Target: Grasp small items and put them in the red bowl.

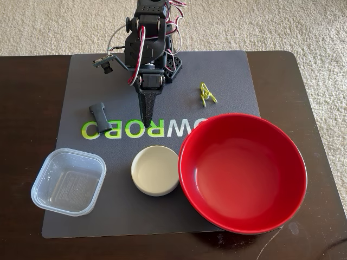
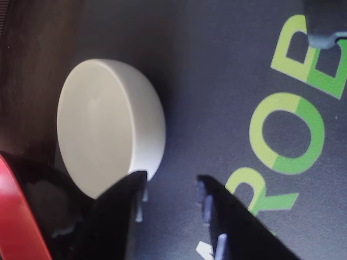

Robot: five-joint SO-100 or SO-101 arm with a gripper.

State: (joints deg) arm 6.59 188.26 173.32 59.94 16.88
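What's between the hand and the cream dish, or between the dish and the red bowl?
Nothing visible. In the fixed view only bare grey mat lies between the hand and the cream dish. The red bowl sits immediately right of the dish with nothing between them. The hand holds nothing; the wrist view shows a gap between its fingers.

A glossy red is shown by the red bowl (image 1: 242, 172) at the lower right of the fixed view. The round dish (image 1: 155, 170) at bottom centre is coloured cream, and the wire clip (image 1: 206, 93) yellow-green. The stubby bar (image 1: 100, 117) is dark grey; the square tub (image 1: 69, 181) at lower left is clear. The grey mat (image 1: 227, 76) is printed with green and white lettering. Black is seen on the gripper (image 1: 147, 120), dark brown on the table (image 1: 27, 97), and beige on the carpet (image 1: 54, 27).
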